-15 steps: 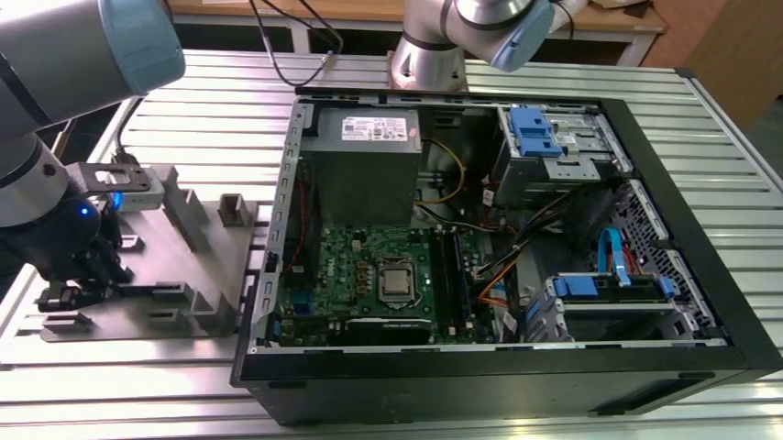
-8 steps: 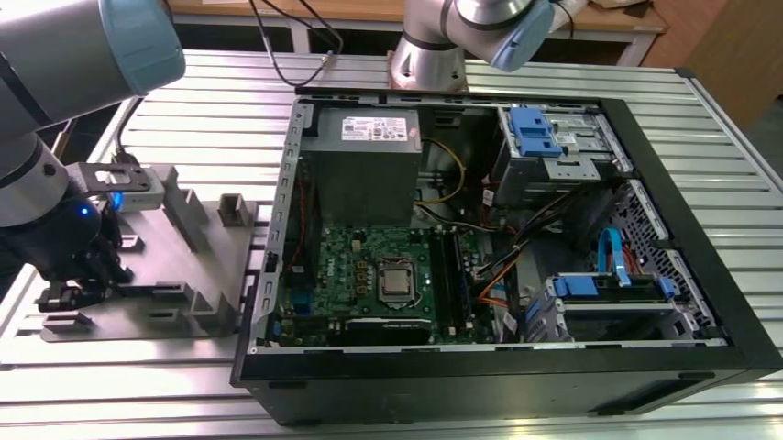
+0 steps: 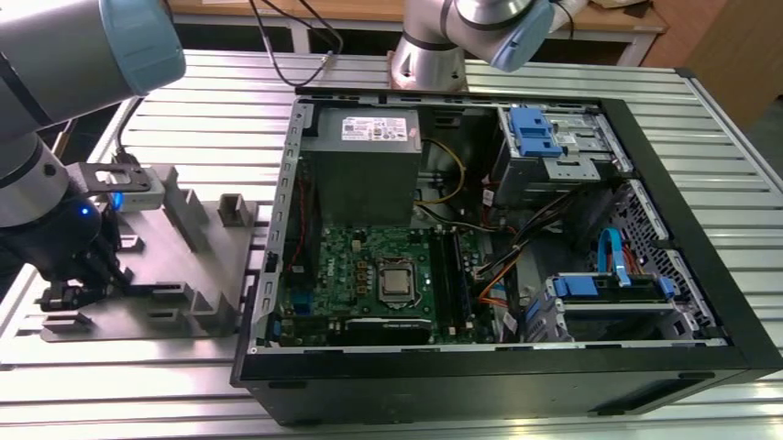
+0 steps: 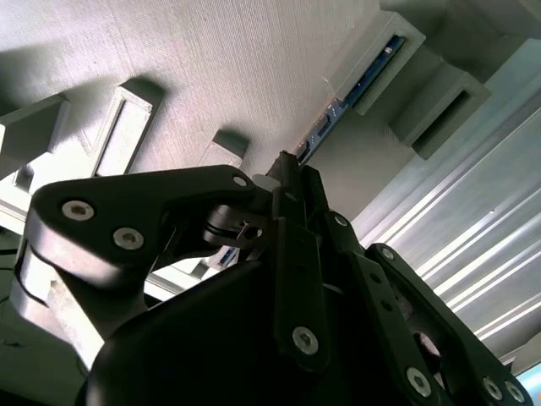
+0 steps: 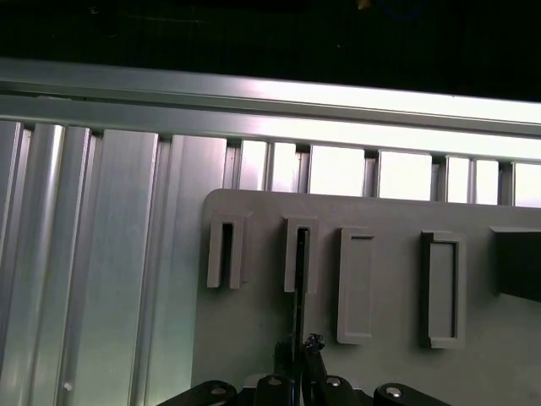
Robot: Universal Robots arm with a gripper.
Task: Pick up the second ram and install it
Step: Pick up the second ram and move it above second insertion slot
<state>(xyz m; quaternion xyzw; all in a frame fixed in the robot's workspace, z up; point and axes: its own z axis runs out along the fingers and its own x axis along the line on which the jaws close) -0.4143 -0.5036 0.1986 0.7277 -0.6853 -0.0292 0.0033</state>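
**Desk:** Where's the second ram?

**Operator:** I see the second ram (image 4: 355, 89) standing on edge on the grey fixture block (image 4: 211, 59). Its far end sits in a raised holder (image 4: 404, 52), and its middle runs in between the fingertips. In the first wrist view it is a thin dark line (image 5: 298, 279) from one slotted holder (image 5: 301, 254) down to the tool.

**Desk:** And the gripper?

**Operator:** In both wrist views the gripper (image 4: 286, 173) (image 5: 297, 359) has its fingers drawn together on the stick's middle, clamped on it. The stick has not lifted off the holder.

**Desk:** What's around it?

**Operator:** In the exterior view the gripper (image 3: 73, 284) is down over the fixture block (image 3: 183, 238), at that view's left. The block lies on a ribbed aluminium table (image 3: 208, 101). The open computer case (image 3: 685, 229) lies just beside the block, towards that view's right. The green motherboard (image 3: 355, 266) is inside it, and its memory slots (image 3: 450, 275) are well apart from the gripper.
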